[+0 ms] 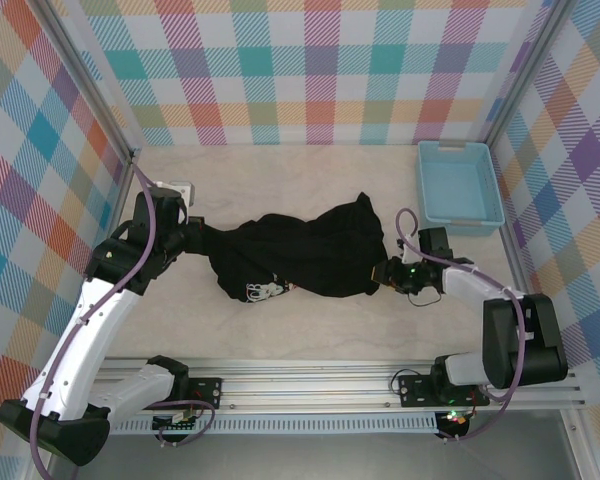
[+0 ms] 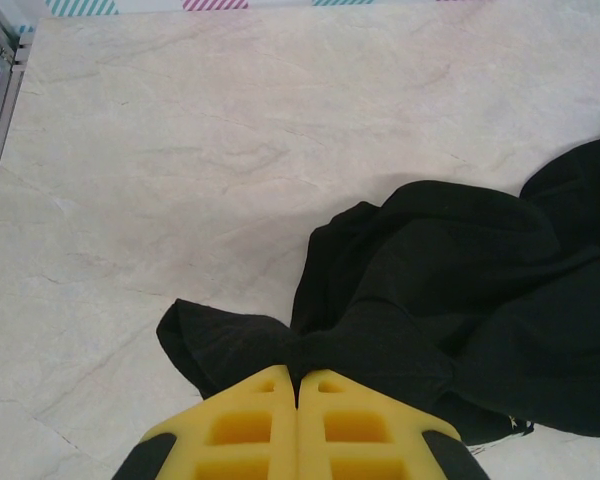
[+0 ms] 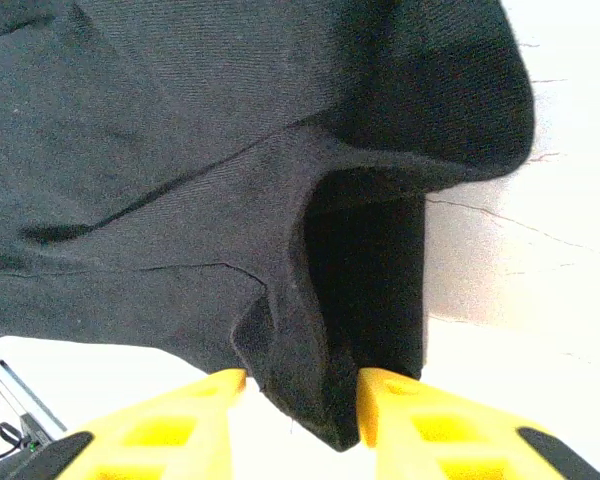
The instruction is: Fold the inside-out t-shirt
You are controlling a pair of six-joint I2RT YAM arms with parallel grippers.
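Black t-shirt (image 1: 310, 250) lies crumpled; left gripper (image 2: 296, 383) is closed on its edge, right gripper (image 3: 300, 377) stands half open around a fold.

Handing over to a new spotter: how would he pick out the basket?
On the pale table, look to the far right corner by the plaid wall. The basket sits there, apart from the crumpled black t-shirt. It is rigid, light blue and rectangular, open on top.

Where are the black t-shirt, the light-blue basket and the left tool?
black t-shirt (image 1: 310, 250): top view, middle of the bunched cloth.
light-blue basket (image 1: 458, 190): top view, its bare floor.
left tool (image 2: 297, 375): left wrist view, where its shut yellow tips pinch the cloth's edge.
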